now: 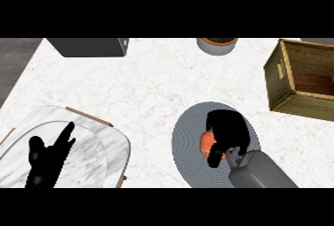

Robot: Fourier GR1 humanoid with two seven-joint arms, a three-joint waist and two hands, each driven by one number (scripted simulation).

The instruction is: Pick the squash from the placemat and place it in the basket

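The squash [208, 143], orange, is seen lying on the round grey placemat [189, 132] toward the near right part of the white marbled table [157, 84], with most of it hidden under the right hand [227, 130]. That hand is lowered over the squash from the right side, and its fingers [214, 156] are curled down around it so that only a strip of orange shows at their left edge (whether the squash is lifted off the placemat cannot be told). The basket [287, 75], a brown woven box with an open top, is set at the far right edge of the table, well apart from the placemat. The left hand [47, 161] is held open with fingers up at the lower left, over a marble tray [98, 145] with wooden handles. A dark grey box [88, 46] and a grey pot [217, 45] are placed along the far edge.
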